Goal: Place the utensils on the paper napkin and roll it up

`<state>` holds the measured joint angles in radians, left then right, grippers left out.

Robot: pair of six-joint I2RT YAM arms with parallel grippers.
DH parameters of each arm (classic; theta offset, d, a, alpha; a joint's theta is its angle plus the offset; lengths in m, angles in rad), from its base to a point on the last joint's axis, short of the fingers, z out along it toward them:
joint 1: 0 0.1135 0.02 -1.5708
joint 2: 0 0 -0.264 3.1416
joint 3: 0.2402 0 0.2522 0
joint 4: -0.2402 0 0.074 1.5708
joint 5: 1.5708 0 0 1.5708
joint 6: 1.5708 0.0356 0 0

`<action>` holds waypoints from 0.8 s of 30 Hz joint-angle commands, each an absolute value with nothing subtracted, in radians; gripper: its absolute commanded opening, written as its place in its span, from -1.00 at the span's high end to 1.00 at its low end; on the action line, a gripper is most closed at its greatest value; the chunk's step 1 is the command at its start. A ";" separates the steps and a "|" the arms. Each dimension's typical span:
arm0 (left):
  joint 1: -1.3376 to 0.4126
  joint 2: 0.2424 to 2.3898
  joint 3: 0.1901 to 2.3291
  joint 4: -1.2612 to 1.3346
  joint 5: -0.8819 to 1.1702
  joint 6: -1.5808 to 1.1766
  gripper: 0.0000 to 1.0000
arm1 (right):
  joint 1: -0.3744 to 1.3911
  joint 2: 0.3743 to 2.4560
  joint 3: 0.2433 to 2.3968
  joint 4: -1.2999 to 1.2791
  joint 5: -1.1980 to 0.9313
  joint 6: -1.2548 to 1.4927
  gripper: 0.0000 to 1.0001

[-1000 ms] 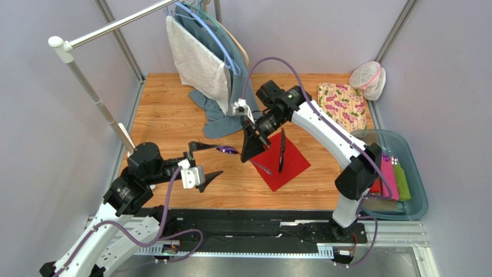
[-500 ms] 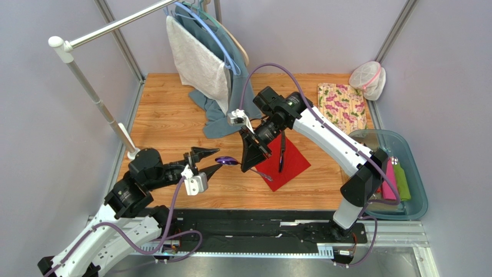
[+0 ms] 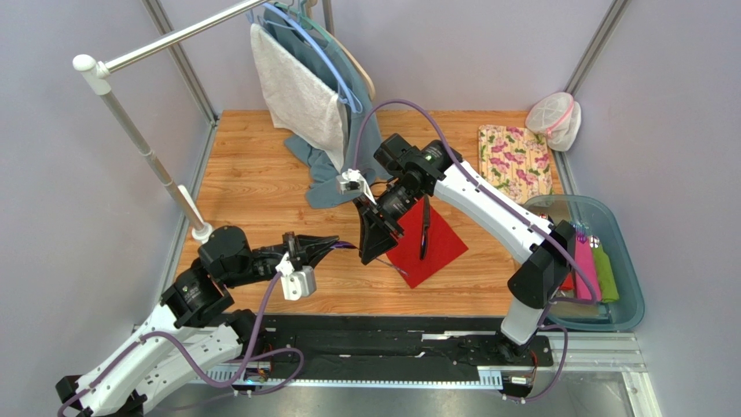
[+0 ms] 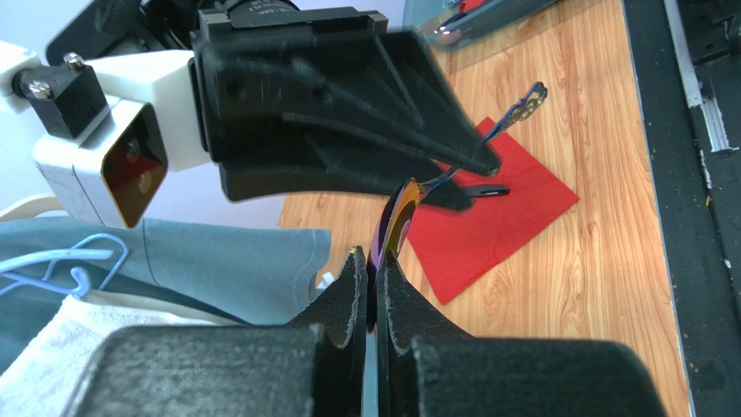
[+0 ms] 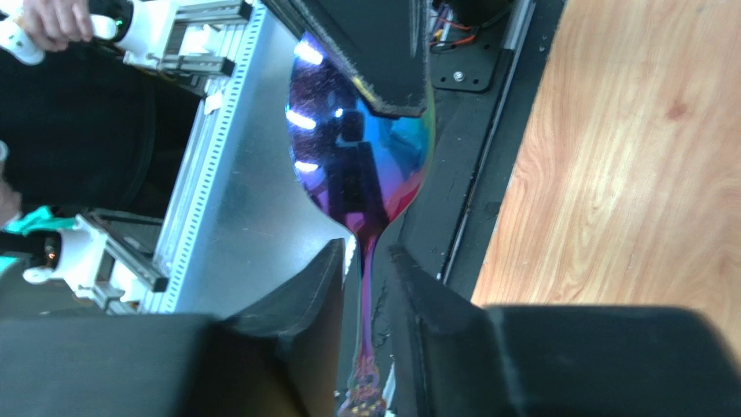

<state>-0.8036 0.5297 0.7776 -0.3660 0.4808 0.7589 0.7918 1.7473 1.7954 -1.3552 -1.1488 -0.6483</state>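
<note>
An iridescent purple spoon [image 3: 348, 246] hangs in the air between both grippers, left of the red paper napkin [image 3: 442, 245]. My left gripper [image 3: 333, 246] is shut on the spoon's bowl [image 4: 393, 221]. My right gripper [image 3: 370, 252] stands open around the thin handle [image 5: 363, 287], with a gap on each side of it. A black utensil [image 3: 424, 228] lies on the napkin [image 4: 513, 217]. In the right wrist view the bowl [image 5: 357, 165] has a left fingertip [image 5: 383, 52] pressed on it.
A rail with hanging towels [image 3: 300, 87] and a teal cloth [image 3: 335, 178] stands at the back. The floral cloth [image 3: 515, 158] and a mesh pouch [image 3: 557, 120] lie at the back right. A teal bin [image 3: 626, 261] holding pink and green rolls sits at the right edge.
My left gripper closed on the spoon's bowl. My right gripper shifted a little nearer, and its fingers have come off the handle.
</note>
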 commanded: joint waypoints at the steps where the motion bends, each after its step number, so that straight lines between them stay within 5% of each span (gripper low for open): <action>1: -0.807 0.531 0.795 -0.374 0.465 0.755 1.00 | 0.792 1.733 1.874 -1.579 -1.070 -0.560 0.04; 2: -0.807 0.535 0.807 -0.382 0.427 0.733 1.00 | 0.769 1.720 1.888 -1.547 -1.005 -0.478 -0.20; 5: -0.807 0.557 0.856 -0.452 0.374 0.626 1.00 | 0.671 1.655 1.905 -1.419 -0.907 -0.385 -0.50; 9: -0.795 0.600 0.917 -0.558 0.405 0.431 1.00 | 0.528 1.554 1.864 -1.211 -0.784 -0.256 -0.70; 14: -0.720 0.697 0.952 -0.612 0.481 0.072 1.00 | 0.515 1.364 1.721 -0.967 -0.479 -0.371 -0.78; 19: -0.701 0.911 1.075 -0.812 0.515 -0.029 1.00 | 0.517 1.273 1.661 -0.983 -0.430 -0.376 -0.78; 24: -0.526 1.118 1.092 -0.818 0.771 -0.124 1.00 | 0.621 1.187 1.485 -1.025 -0.370 -0.290 -0.70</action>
<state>-0.6342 1.0466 1.0763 -0.7689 0.5743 0.0242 0.5331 1.2156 1.5955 -1.0237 -0.4725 -0.3405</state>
